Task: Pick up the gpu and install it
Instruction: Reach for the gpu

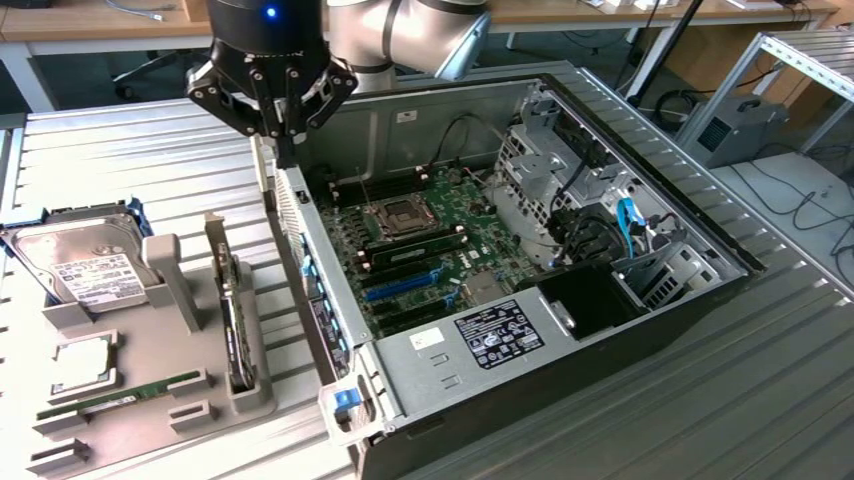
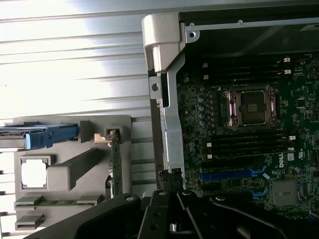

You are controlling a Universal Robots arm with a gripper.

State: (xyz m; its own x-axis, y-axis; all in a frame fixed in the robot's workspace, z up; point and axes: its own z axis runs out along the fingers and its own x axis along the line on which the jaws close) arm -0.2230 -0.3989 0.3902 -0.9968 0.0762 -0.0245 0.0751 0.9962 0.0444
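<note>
Open computer case (image 1: 587, 400) and grey parts holder (image 1: 174, 400) on a ribbed metal table (image 1: 120, 150)

The case lies on its side at the exterior view's right, its green motherboard (image 1: 461, 225) exposed, with a processor socket (image 1: 400, 217) farther back and blue slots (image 1: 400, 285) nearer. At the exterior view's left, the holder carries a silver hard drive (image 1: 83, 265) at its far end, a square processor chip (image 1: 83, 362) nearer, and a slim green memory stick (image 1: 120, 397) nearest.

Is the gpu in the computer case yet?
No, the gpu stands on edge in the gray holder beside the case.
</note>
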